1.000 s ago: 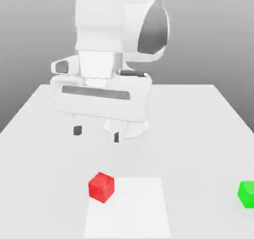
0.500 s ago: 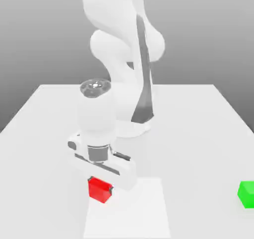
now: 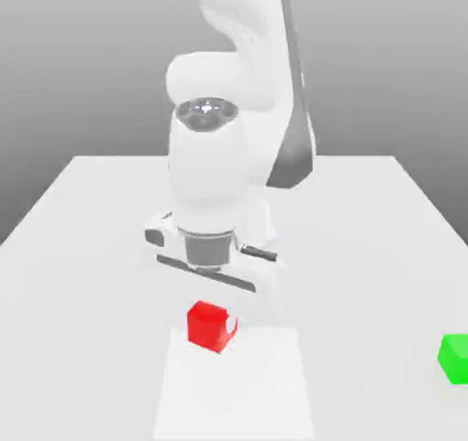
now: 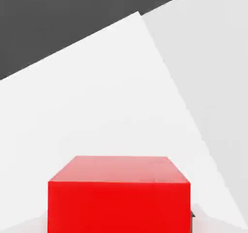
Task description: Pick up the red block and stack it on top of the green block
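The red block (image 3: 208, 327) is a small bright red cube, held just below my hand a little above the table. My gripper (image 3: 212, 324) is shut on it. The hand view looks down past the same red block (image 4: 118, 194), which sits close under the camera. The green block (image 3: 453, 357) is a small bright green cube resting on the table at the exterior view's far right edge, well apart from the gripper.
A pale square patch (image 3: 236, 384) marks the white table (image 3: 82, 247) under and in front of the held cube. The arm's white base and links (image 3: 233, 146) rise behind the gripper at the table's middle.
The gripper came down over the red block, shut on it, and has since lifted it slightly and carried it toward the exterior view's right. The green block stayed still.
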You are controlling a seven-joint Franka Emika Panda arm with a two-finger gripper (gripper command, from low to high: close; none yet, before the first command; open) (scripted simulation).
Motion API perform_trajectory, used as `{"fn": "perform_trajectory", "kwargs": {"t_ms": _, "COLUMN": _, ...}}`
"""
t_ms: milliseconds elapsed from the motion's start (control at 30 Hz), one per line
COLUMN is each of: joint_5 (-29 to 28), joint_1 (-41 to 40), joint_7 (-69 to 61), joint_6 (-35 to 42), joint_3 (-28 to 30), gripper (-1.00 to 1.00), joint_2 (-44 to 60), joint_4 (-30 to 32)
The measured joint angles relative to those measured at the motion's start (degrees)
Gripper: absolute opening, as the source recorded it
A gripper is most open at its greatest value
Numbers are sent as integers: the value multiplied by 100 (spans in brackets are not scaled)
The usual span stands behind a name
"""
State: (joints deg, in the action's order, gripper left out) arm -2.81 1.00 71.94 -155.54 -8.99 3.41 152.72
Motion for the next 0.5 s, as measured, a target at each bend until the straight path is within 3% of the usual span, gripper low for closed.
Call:
{"fn": "perform_trajectory", "kwargs": {"t_ms": 267, "joint_5": -399, "joint_1": 1524, "joint_7": 911, "joint_6": 672, "joint_3": -1049, "gripper": -100, "joint_2": 673, "joint_4": -1314}}
{"fn": "perform_trajectory", "kwargs": {"t_ms": 367, "joint_5": -870, "joint_1": 2011, "joint_7": 1343, "joint_6": 338, "joint_3": -968, "gripper": -100, "joint_2": 1364, "joint_4": -1640}}
{"fn": "perform_trajectory", "kwargs": {"t_ms": 400, "joint_5": -1014, "joint_1": 2114, "joint_7": 1454, "joint_6": 179, "joint_3": -877, "gripper": 100, "joint_2": 1567, "joint_4": -1673}}
{"fn": "perform_trajectory", "kwargs": {"t_ms": 500, "joint_5": -1014, "joint_1": 2114, "joint_7": 1454, "joint_6": 179, "joint_3": -877, "gripper": 100, "joint_2": 1567, "joint_4": -1673}}
